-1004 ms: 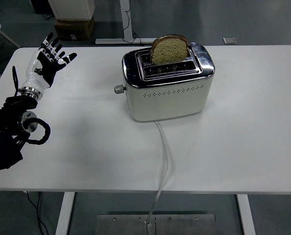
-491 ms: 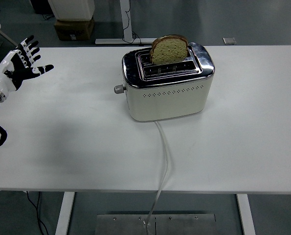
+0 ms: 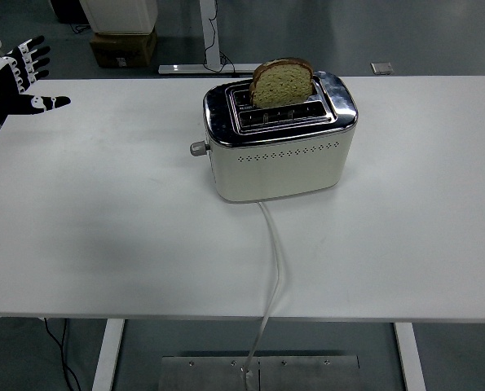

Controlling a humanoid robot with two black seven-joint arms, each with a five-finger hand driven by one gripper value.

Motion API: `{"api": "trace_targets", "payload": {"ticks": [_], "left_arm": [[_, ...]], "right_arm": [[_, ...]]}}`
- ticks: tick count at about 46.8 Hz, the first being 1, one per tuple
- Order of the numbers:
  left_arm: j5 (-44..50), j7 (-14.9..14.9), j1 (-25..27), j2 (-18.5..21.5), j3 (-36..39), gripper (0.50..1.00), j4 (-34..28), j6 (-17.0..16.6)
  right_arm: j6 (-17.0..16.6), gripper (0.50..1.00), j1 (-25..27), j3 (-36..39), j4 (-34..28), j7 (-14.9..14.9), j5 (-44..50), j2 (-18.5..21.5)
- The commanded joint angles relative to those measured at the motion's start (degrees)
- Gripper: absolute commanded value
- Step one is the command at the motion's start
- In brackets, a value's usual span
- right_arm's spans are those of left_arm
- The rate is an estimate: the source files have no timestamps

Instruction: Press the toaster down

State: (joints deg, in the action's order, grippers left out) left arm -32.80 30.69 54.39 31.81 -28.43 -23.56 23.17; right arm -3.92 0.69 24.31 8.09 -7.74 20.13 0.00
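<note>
A cream and chrome toaster stands on the white table a little behind its middle. A slice of brown bread sticks up out of the rear slot. The toaster's lever knob juts from its left end, in a raised position. My left hand, black and white, is at the far left edge above the table's back corner, fingers spread and holding nothing, far from the toaster. The right hand does not show.
A white power cord runs from the toaster's front over the table's near edge to the floor. A cardboard box and a desk leg stand on the floor behind the table.
My left hand has drawn back to the left and up, away from the toaster, until only the hand shows at the edge. The toaster and bread have not moved.
</note>
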Motion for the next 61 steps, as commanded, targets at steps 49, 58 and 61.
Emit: {"api": "trace_targets", "payload": {"ticks": [49,58,61], "left_arm": [[-25.38,0.07,-2.97,12.14,0.04,1.0,-25.75,-2.87],[-27.57,0.07,-5.08,12.49,0.04,1.0,-25.75,-4.36],[-28.98,0.16,-5.52,11.88,0.04,1.0,-25.75,-5.94]], "right_arm": [[-0.04,1.0,0.01,0.04,0.0,0.01,0.0,0.0],[-0.04,1.0,0.01,0.04,0.0,0.01,0.0,0.0],[0.05,0.998,0.01,0.04,0.0,0.01,0.0,0.0]]}}
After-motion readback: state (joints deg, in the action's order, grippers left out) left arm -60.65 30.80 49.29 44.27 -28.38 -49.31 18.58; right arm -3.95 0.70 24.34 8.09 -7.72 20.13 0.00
